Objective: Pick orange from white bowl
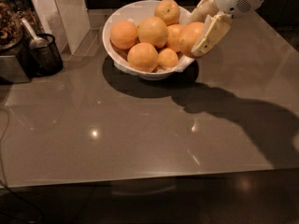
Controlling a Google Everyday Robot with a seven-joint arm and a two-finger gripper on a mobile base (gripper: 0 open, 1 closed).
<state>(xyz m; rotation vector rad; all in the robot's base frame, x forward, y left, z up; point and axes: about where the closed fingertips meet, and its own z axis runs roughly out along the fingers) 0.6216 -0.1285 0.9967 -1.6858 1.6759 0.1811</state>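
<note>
A glossy white bowl (114,27) stands at the back middle of the grey table and holds several oranges. My gripper (200,31) reaches in from the upper right and is shut on a large orange (189,36), one pale finger (212,33) across its right side. The held orange sits raised at the bowl's right rim, just above the other fruit. Other oranges lie in the bowl: one at the left (124,34), one at the centre (153,31), one at the front (142,57), a smaller one (167,58).
A small black mesh cup (45,54) with a scoop stands at the left, beside a metal container (14,66). A white upright panel (60,13) stands behind it. The arm's shadow (243,120) falls across the table's right side. The table's front edge (140,176) runs below.
</note>
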